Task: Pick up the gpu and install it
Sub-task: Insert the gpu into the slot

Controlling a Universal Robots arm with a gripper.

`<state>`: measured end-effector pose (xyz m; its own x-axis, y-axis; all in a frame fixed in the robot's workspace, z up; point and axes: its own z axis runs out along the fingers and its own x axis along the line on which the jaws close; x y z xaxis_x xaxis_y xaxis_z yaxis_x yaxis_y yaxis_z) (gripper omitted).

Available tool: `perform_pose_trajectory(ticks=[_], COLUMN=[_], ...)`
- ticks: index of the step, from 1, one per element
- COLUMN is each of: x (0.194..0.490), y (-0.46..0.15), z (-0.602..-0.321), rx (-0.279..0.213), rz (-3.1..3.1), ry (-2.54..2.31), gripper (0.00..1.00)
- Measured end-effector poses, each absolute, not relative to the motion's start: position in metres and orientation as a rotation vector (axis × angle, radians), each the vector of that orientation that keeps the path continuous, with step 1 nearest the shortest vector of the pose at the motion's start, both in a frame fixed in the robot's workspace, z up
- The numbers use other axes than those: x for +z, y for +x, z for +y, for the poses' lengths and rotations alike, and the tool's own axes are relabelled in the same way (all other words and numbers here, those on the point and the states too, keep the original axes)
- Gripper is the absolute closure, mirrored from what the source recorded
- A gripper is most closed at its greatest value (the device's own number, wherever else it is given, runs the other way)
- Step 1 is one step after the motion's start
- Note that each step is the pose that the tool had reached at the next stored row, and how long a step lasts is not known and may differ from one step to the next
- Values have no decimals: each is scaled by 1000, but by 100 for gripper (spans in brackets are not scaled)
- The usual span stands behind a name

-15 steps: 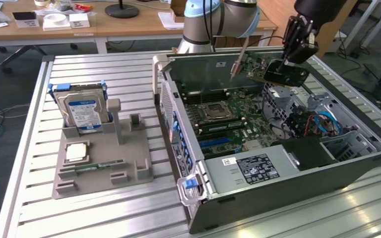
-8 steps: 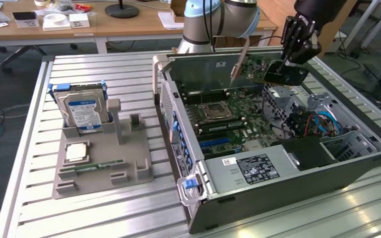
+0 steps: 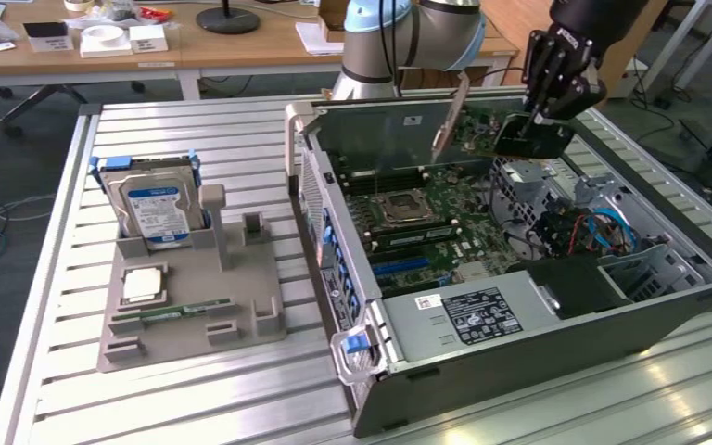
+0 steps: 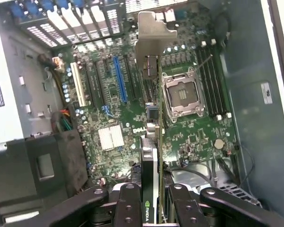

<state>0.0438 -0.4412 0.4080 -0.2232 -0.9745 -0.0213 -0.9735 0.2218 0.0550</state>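
While the gripper [image 4: 156,201] clamps one end, the gpu [image 4: 149,158] extends lengthwise, bracket [image 4: 154,33] farthest away.

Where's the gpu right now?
The gpu is gripped in the tool, toward the exterior view's upper right, above the motherboard inside the open computer case.

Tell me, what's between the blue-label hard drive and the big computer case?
In the exterior view, two grey posts of the parts holder stand between the hard drive and the computer case, then bare table slats.
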Motion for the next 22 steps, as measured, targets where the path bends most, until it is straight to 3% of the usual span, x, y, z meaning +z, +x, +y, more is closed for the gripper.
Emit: perform_pose_trajectory(ticks=[22], x=[408], y=[44], z=[-441], rx=[-84], rz=[-2215], ry=[2193], gripper=[73])
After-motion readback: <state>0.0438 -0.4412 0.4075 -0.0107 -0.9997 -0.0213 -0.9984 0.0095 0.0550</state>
